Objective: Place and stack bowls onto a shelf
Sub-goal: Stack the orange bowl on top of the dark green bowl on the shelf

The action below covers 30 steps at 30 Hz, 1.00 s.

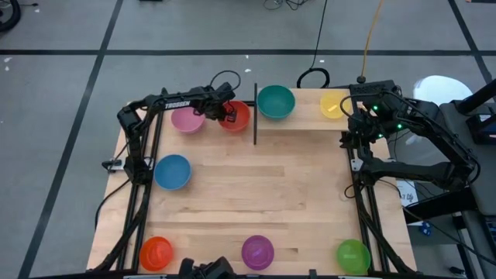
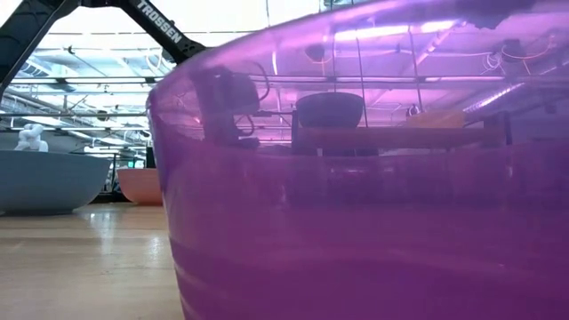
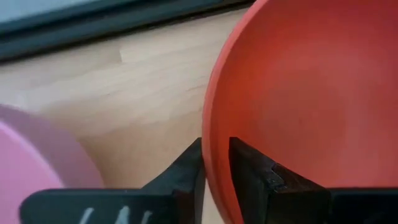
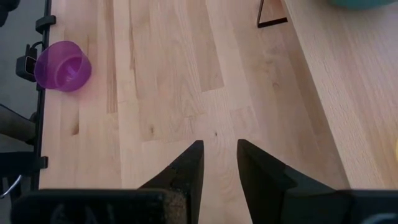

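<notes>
The red bowl (image 1: pixel 235 117) is at the far side, between the pink bowl (image 1: pixel 187 119) and the shelf's black post (image 1: pixel 255 113). My left gripper (image 1: pixel 225 109) is closing on its rim. The shelf (image 1: pixel 306 120), a light-wood board, carries the teal bowl (image 1: pixel 276 101) and the yellow bowl (image 1: pixel 334 104). The blue bowl (image 1: pixel 172 171) sits at the left. The orange (image 1: pixel 156 253), purple (image 1: pixel 257 252) and green (image 1: pixel 353 256) bowls stand along the near edge. My right gripper (image 4: pixel 221 152) hangs open high over bare table. My left gripper is closing on the red bowl's rim (image 3: pixel 214 146) on the side toward the pink bowl, one finger (image 3: pixel 249 177) inside the bowl and the other (image 3: pixel 186 174) outside its wall. The fingers come steeply from above. The bowl's underside is hidden, so whether it rests on the table cannot be told.
The pink bowl (image 3: pixel 37 162) lies close beside the left gripper's outer finger. The shelf's post stands just right of the red bowl. The table's middle (image 1: pixel 256 178) is bare wood. In the low view the purple bowl (image 2: pixel 373 196) fills most of the picture.
</notes>
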Tool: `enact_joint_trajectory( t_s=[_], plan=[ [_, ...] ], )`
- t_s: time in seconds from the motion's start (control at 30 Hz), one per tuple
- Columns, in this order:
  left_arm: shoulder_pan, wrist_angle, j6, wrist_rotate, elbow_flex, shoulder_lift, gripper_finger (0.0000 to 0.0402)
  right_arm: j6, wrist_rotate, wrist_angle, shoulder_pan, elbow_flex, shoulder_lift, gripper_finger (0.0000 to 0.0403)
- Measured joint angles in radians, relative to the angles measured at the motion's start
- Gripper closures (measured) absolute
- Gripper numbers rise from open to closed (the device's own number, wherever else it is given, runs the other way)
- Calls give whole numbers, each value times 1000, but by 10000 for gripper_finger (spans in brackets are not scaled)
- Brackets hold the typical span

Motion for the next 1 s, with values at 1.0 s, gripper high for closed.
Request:
enact_joint_trajectory(
  t_s=[1.0],
  plan=[
    [41,-93,101,-206,31,-473,397,-12,2,0,0,0,0,314]
  ],
)
